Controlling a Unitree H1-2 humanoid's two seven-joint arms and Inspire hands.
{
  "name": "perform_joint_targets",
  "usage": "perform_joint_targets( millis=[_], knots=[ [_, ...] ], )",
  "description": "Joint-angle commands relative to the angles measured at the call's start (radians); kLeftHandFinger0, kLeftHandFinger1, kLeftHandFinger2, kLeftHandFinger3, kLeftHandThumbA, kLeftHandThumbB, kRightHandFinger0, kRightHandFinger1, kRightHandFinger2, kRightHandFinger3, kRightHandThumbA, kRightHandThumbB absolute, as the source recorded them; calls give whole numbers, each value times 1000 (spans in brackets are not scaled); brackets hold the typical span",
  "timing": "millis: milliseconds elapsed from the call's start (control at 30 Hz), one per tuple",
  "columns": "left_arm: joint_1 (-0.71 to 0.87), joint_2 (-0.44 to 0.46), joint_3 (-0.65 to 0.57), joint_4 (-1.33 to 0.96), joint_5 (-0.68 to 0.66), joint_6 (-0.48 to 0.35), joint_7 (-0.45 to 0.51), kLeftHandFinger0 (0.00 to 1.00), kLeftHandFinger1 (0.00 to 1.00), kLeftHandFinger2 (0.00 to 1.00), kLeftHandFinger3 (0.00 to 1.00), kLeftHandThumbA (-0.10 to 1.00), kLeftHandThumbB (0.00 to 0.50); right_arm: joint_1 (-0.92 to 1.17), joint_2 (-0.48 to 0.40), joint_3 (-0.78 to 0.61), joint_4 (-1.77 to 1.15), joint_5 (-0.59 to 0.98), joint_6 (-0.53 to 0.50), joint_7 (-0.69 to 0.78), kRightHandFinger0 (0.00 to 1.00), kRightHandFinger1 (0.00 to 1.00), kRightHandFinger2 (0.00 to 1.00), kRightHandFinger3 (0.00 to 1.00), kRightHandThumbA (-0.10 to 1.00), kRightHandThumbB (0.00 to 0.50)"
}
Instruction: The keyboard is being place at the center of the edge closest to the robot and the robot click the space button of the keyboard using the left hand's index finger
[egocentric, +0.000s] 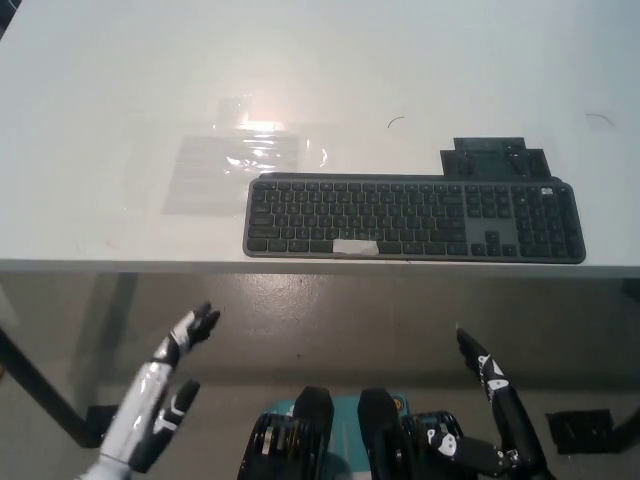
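The white left hand (165, 388) hangs below the table (100, 100) edge, empty, with fingers stretched and thumb apart. The black right hand (492, 378) rests opposite; I cannot tell its state. Up and rightward from the left hand, the keyboard (415, 218) lies lengthwise along the near edge, with the taped space bar (355, 247) in its left-hand half.

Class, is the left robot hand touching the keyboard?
Apart. Head view: the left robot hand hangs short of the table, clear gap to the keyboard.

dark keyboard (415, 217) — table's near edge
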Motion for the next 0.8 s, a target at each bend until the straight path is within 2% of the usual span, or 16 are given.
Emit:
perform_joint_targets(
  millis=[0,33,67,100,267,367,400,500,567,667,767],
  knots=[
    [-29,19,45,-205,109,-24,-2,482,290,422,1000,1000,467,-21,1,8,-8,-18,-80,-23,1000,1000,1000,1000,1000,345],
    [-44,14,56,-252,135,-8,-3,167,46,230,1000,1000,468,-19,3,9,-10,-17,-80,-22,1000,1000,1000,1000,1000,344],
    [-66,9,52,-303,115,20,-18,7,2,46,1000,1000,465,-19,3,10,-8,-17,-80,-22,1000,1000,1000,1000,1000,343],
    [-81,0,52,-326,123,30,-21,0,0,2,1000,1000,440,-20,3,10,-8,-15,-80,-22,1000,1000,1000,1000,1000,343],
    [-181,-55,23,-341,179,96,-40,0,0,0,1000,1000,456,-28,1,11,-6,-23,-80,-25,1000,1000,1000,1000,1000,350],
    [-268,-78,-9,-265,240,116,-58,0,0,18,1000,1000,424,-25,0,10,-8,-12,-80,-18,1000,1000,1000,1000,1000,357],
    [-289,-80,-18,-231,258,113,-57,0,0,43,1000,1000,386,-25,1,10,-9,-17,-80,-22,1000,1000,1000,1000,1000,351],
    [-354,-88,-50,-139,271,147,-78,0,0,20,1000,1000,357,-22,-1,12,-10,-28,-80,-31,1000,1000,1000,1000,1000,347],
    [-387,-91,-66,-94,298,175,-85,0,0,17,1000,1000,364,-26,-4,16,-8,-36,-80,-42,1000,1000,1000,1000,1000,350],
    [-452,-103,-100,-8,347,221,-95,0,0,71,1000,1000,407,-27,-6,16,-10,-27,-80,-43,1000,1000,1000,1000,1000,350],
    [-500,-113,-124,65,365,246,-101,0,13,124,1000,1000,378,-25,-5,11,-15,-27,-80,-39,1000,1000,1000,1000,1000,359]
  ],
)
